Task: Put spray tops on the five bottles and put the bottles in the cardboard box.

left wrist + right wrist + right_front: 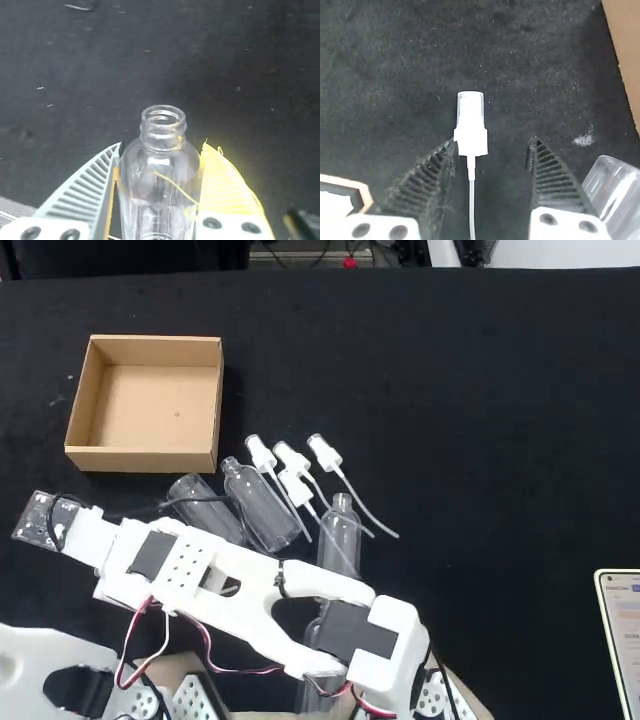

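The left gripper [161, 165] pinches a clear bottle [163, 122] by its body. The open, uncapped neck juts free past the fingertips, probably so that a top's tube can be fed straight into it. The right gripper [492, 145] is spread over the black table [395, 50], and a white spray top [470, 125] lies flat between its jaws, close to one finger and not yet gripped. That stance suits closing on the collar next. Another bottle [615, 185] lies just beside this gripper.

In the high view an arm [230, 590] stretches across the near side of the table [480, 390]. Just beyond it lie three bare bottles [262, 505], side by side, two with their necks pointing far. Several spray tops [291, 458] are clustered at those necks, their thin tubes trailing right and near, so parts and bottles stay within easy reach of both arms.

At the far left stands the box [140, 458], open upward. Only its bare floor shows and no bottle is in it, so I judge the task barely started.
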Motion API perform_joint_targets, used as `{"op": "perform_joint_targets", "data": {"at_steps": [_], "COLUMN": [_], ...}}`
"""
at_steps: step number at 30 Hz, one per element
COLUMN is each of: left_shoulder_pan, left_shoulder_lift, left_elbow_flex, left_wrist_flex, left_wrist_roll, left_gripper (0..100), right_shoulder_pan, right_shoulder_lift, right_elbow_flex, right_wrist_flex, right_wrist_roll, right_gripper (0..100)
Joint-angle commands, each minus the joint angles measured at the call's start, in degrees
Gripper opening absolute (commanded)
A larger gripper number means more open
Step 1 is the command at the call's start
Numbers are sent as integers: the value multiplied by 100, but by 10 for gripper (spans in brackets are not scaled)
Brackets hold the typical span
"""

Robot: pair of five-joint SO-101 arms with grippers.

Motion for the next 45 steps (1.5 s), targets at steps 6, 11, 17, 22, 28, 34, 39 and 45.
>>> {"op": "perform_joint_targets", "data": {"at_steps": [6,11,17,22,28,34,39,45], "left_shoulder_pan": [-523,-602,-532,-435,-180,66,365,558], "left_shoulder_lift": [-360,-360,-360,-360,-413,-422,-422,-888], "left_elbow_flex": [-549,-514,-514,-505,-567,-505,-505,-215], "left_wrist_flex": [70,70,79,193,633,651,993,1011], "left_wrist_roll": [18,18,18,35,18,35,35,79], "left_gripper": [127,127,127,126,125,125,127,127], "right_shoulder_pan": [-132,-132,-105,141,677,730,923,1143], "right_shoulder_lift": [725,1121,1358,1341,1341,1288,497,-1191], "right_elbow_flex": [-884,-1226,-1763,-2299,-3380,-4136,-4189,-3512], "right_wrist_flex": [35,132,1002,1503,2295,3138,3218,3297], "right_wrist_roll": [-79,-53,-35,-79,-343,-589,-958,-1002], "right_gripper": [225,225,124,11,12,11,11,11]}}
